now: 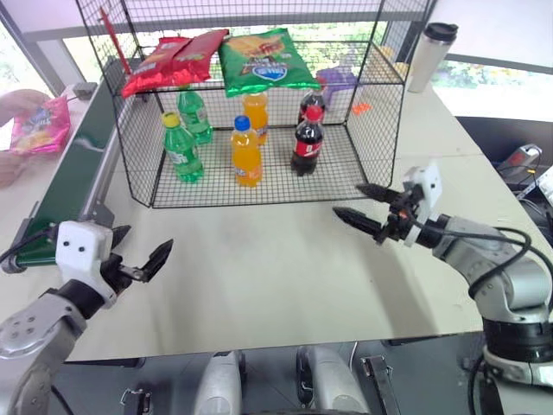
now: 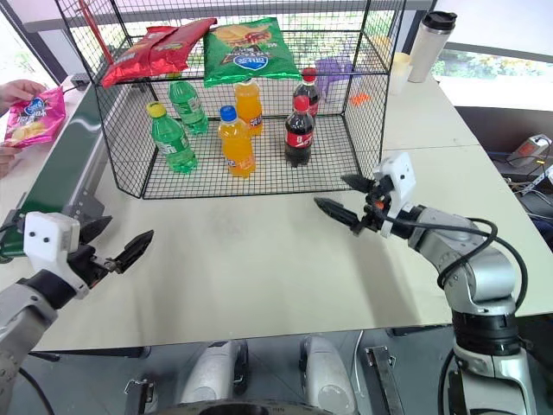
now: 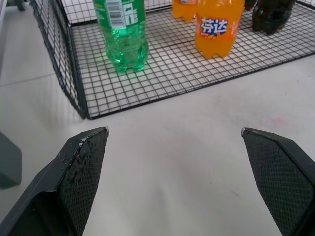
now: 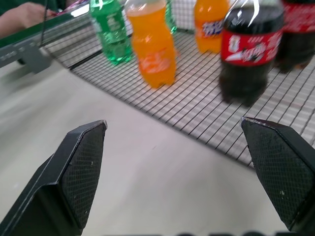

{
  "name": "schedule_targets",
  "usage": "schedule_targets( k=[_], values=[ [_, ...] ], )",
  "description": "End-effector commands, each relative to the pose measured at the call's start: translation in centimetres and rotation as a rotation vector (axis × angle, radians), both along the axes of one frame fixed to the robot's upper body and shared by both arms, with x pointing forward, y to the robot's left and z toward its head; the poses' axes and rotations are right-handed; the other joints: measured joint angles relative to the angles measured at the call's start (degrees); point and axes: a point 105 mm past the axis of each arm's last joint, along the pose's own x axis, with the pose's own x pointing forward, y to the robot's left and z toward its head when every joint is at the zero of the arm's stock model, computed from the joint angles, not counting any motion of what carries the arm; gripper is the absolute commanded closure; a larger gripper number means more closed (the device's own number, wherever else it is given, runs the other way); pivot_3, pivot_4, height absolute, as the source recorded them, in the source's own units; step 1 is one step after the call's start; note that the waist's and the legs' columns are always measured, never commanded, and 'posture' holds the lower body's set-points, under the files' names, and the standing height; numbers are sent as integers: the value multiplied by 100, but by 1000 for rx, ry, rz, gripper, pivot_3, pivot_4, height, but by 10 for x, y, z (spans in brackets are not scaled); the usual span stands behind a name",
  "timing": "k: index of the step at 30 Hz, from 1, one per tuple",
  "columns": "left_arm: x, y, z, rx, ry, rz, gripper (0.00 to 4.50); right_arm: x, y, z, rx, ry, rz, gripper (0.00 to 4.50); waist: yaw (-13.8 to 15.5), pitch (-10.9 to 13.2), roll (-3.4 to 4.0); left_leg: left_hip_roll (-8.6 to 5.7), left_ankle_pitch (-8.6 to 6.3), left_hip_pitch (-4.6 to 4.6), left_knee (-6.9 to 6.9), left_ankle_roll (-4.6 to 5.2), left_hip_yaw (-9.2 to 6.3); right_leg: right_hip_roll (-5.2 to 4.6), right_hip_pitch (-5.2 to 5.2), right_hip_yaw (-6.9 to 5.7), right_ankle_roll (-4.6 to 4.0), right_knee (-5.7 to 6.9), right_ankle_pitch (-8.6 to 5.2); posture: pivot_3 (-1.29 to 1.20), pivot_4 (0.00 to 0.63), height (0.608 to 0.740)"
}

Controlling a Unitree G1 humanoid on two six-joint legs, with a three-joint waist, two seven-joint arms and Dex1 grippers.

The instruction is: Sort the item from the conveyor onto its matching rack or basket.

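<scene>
At your ten o'clock, a person's hand [image 2: 19, 89] enters from the frame edge, the arm cut off, holding the flat magenta-pink crisp bag with a blue oval logo and pictured yellow crisps [image 2: 33, 118] just beside the far stretch of the long dark green conveyor belt with grey metal side rails [image 2: 54, 177]; whether the bag touches the belt you cannot tell, and its outer edge is partly covered by the fingers. The bag looks flat and a little crumpled, its face tilted toward you. The belt's far end passes behind the large black wire-mesh cage [image 1: 130, 160] at twelve o'clock. On the cage's wire shelf lie two red crisp bags [image 1: 173, 59] and a green crisp bag [image 1: 263, 60]; a purple object behind them at one o'clock is too screened by mesh to identify. On the wire floor stand two green soda bottles [image 1: 181, 149], two orange soda bottles [image 1: 246, 152] and two dark cola bottles with red labels [image 1: 308, 141], all upright. A steel travel mug with a black lid [image 1: 429, 54] stands outside the cage at one o'clock. Your left gripper [image 1: 138, 256] hovers above the pale tabletop [image 1: 276, 259] at eight o'clock, pointing forward, jaws spread wide and empty. Your right gripper [image 1: 363, 207] hangs at three o'clock, aimed toward the cage's near corner, jaws likewise spread, holding nothing.
</scene>
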Motion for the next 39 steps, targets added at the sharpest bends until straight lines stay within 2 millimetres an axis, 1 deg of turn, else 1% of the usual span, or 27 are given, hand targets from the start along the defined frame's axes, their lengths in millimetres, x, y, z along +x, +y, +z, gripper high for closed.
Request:
schedule_targets(
  k=[1, 6, 9, 14, 17, 23, 26, 31, 33, 36, 39],
  values=[
    [2, -2, 3, -7, -32, -12, 9, -6, 15, 10, 10, -50, 56, 0, -5, 0, 0, 0, 0, 0, 1, 0, 0, 0, 0, 0, 0, 0, 0, 0, 150, 740],
    [6, -7, 2, -12, -25, -11, 9, -6, 18, 6, 9, -48, 59, 0, -2, 0, 0, 0, 0, -2, 0, 0, 0, 1, 0, 0, -1, -1, 1, 0, 150, 740],
    [8, 0, -3, 62, -17, 60, 9, -5, 17, 4, -5, -44, 65, 0, 3, 0, 0, 0, 0, -3, -1, 0, 0, 1, 1, 0, -1, -5, 1, 0, 150, 740],
    [12, 14, -3, 140, -43, 211, 9, 2, 16, 4, -15, -54, 68, 0, 0, -1, -1, 0, 0, -2, 1, 0, 0, 2, 2, 0, -1, -5, 2, 0, 150, 740],
    [12, 7, -1, 122, -58, 178, 9, 5, 17, 3, -24, -61, 70, 0, 1, -1, -1, 0, 0, -2, 0, 0, 0, 2, 2, 0, -1, -5, 2, 0, 150, 740],
    [9, 5, 3, 73, -89, 170, 9, 13, 20, 4, -35, -87, 56, 0, -1, -1, -2, 0, 0, -3, 0, 0, 0, 2, 2, 0, -1, -5, 2, 0, 150, 740],
    [6, 7, 4, 23, -90, 188, 9, 18, 18, 3, -36, -92, 37, 0, -1, -1, -2, 0, 0, -3, 0, 0, 0, 2, 2, 1, -1, -5, 2, 0, 150, 740],
    [5, 12, 7, 92, -108, 255, 9, 29, 16, 3, -61, -122, -37, 0, -1, -2, -2, 0, 0, -2, 1, 1, -1, 3, 3, 1, -1, -4, 3, 0, 150, 740],
    [6, 12, 7, 75, -112, 265, 9, 32, 16, 3, -66, -134, -59, 0, -1, -2, -2, 0, 0, -2, 1, 1, 0, 3, 3, 1, 0, -4, 3, 0, 150, 740],
    [7, 14, 6, 18, -110, 284, 9, 35, 15, 5, -70, -153, -79, 0, 3, -2, -2, 0, 0, -2, 1, 1, 0, 3, 3, 1, 0, -4, 3, 0, 150, 740],
    [7, 14, 1, 43, -85, 278, 9, 37, 15, 6, -77, -167, -89, 0, -2, -2, -2, 0, 0, -2, 2, 1, 0, 4, 4, 1, 0, -3, 3, 0, 150, 740]
  ],
)
